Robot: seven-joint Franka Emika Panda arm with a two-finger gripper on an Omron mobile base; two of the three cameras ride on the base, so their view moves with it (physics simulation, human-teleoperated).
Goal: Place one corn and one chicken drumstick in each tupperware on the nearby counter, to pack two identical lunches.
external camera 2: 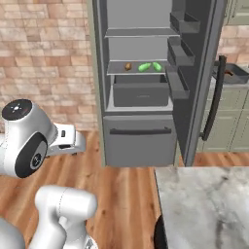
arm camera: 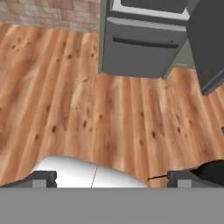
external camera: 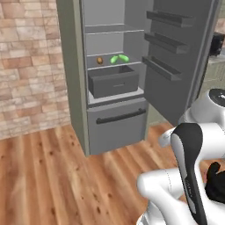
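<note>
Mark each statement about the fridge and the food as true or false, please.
1. The fridge door stands open. True.
2. Two corn cobs lie on a fridge shelf. True.
3. The chicken drumstick lies on the wooden floor. False: it lies on the same shelf as the cobs, beside them.
4. The jaws hold a corn cob. False: in the hand view the finger tips stand far apart with nothing between them.
5. The dark drawer below the shelf is pulled out. True.
</note>
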